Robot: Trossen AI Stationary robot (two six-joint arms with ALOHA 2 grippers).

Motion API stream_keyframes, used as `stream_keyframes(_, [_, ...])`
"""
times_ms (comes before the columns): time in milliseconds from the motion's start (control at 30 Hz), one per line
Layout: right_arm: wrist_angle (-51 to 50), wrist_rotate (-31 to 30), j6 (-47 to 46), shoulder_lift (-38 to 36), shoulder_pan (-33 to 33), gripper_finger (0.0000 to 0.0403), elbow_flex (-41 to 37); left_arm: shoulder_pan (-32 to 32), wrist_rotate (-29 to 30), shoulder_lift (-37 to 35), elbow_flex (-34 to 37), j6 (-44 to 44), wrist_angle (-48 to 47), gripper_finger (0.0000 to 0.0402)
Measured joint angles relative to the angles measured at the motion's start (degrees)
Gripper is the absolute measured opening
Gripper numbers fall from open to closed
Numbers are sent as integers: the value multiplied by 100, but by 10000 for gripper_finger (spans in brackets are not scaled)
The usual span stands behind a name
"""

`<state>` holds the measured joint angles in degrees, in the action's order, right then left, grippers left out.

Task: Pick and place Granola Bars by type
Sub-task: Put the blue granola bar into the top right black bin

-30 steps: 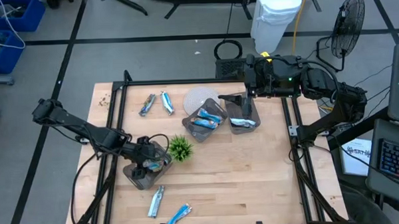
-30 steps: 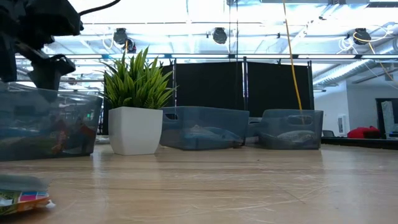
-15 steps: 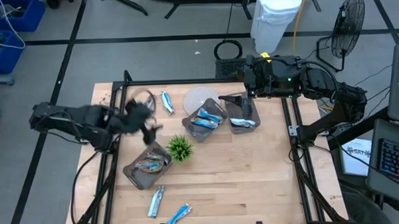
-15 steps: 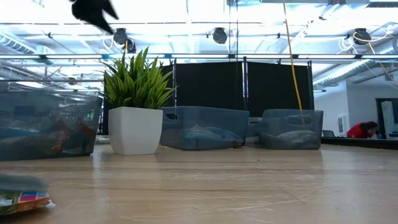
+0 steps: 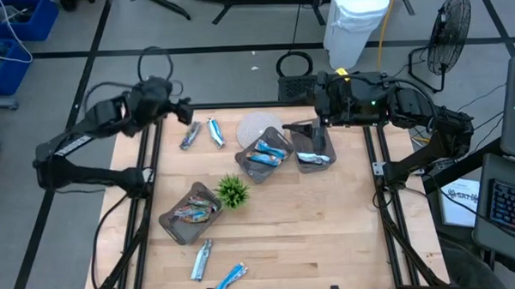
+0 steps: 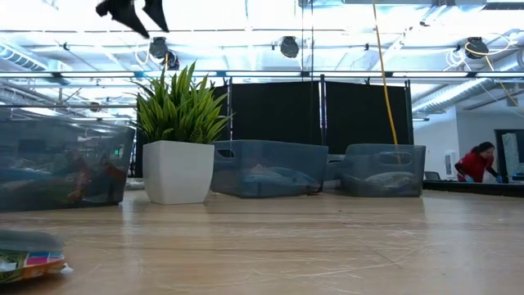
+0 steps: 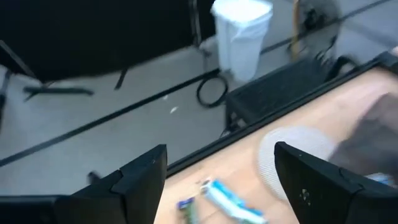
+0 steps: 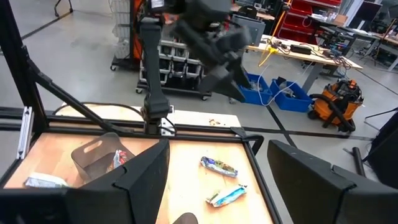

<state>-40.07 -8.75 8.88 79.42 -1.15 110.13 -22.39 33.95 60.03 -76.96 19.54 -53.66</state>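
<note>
Two blue-and-silver granola bars (image 5: 189,136) (image 5: 215,131) lie flat near the table's far left corner; the left wrist view shows them (image 7: 227,199) just below my fingers. My left gripper (image 5: 183,113) (image 7: 221,149) hovers open above them, high in the low view (image 6: 135,12). More bars lie in three grey trays: near left (image 5: 191,214), middle (image 5: 265,154) and far right (image 5: 312,155). Two bars (image 5: 201,260) (image 5: 232,277) rest flat by the near edge. My right gripper (image 5: 296,130) (image 8: 217,146) waits open over the far right tray.
A small green plant in a white pot (image 5: 233,191) (image 6: 180,139) stands between the near-left and middle trays. A pale round disc (image 5: 259,125) lies at the far edge. A bare stretch of tabletop (image 5: 329,228) spans the near right. A person (image 6: 476,164) moves far behind the table.
My left gripper has risen out of the near-left tray and swung toward the table's far left corner, ending above the two bars there. The tray and its bars have stayed in place.
</note>
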Motion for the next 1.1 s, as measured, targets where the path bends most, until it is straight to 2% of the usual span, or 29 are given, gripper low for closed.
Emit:
stream_keyframes(167, [-135, 0, 81, 0, 0, 263, 0, -1167, -820, 336, 172, -607, -59, 292])
stream_keyframes(367, [-421, 0, 81, 0, 0, 263, 0, -1933, -1479, 991, 698, -902, 40, 292])
stream_keyframes(567, [-518, -6, 147, 0, 0, 263, 0, -2220, -1826, 1496, 1697, -716, 448, 292])
stream_keyframes(800, [-527, -2, 142, 0, 0, 263, 0, -2300, -1946, 1578, 3035, -740, 1670, 292])
stream_keyframes(1100, [-522, -2, 122, 0, 0, 263, 0, -2405, -2341, 1578, 4031, -545, 2662, 292])
